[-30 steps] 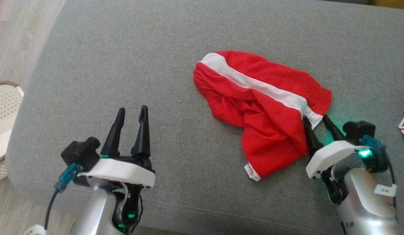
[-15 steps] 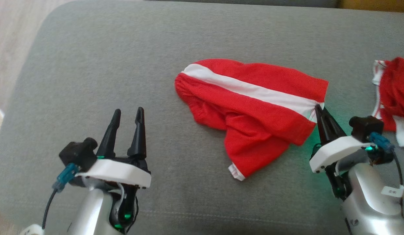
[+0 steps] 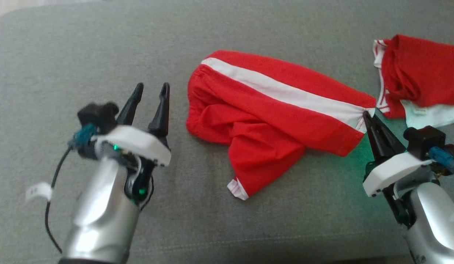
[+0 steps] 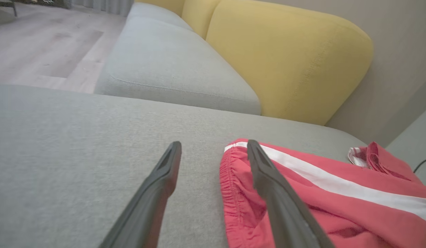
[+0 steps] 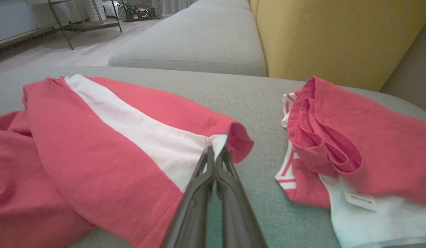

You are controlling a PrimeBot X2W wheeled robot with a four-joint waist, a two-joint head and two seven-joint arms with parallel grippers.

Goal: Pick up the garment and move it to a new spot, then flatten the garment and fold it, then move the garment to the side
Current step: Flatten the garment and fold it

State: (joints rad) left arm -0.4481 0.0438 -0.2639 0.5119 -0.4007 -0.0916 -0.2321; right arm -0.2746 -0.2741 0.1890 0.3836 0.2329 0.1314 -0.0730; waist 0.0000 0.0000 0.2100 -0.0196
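Note:
The garment (image 3: 271,121), red shorts with a white side stripe, lies crumpled across the grey sofa cushion (image 3: 84,44). My right gripper (image 3: 365,114) is shut on the hem corner at the stripe's right end; in the right wrist view the closed fingertips (image 5: 213,151) pinch the white edge of the garment (image 5: 96,151). My left gripper (image 3: 152,88) stands open just left of the waistband, nothing between its fingers. In the left wrist view the left gripper (image 4: 213,146) hovers above the cushion, its right finger overlapping the gathered waistband of the garment (image 4: 337,206).
A second red and white garment (image 3: 417,73) lies folded at the far right, close beside the held hem (image 5: 350,148). A yellow back cushion (image 4: 288,58) rises behind the seat. More grey seat (image 5: 199,41) and wood floor lie beyond.
My right gripper went from open around the hem corner to shut on it, and the shorts now lie more stretched out. The left gripper is nearer the waistband. The camera view has shifted.

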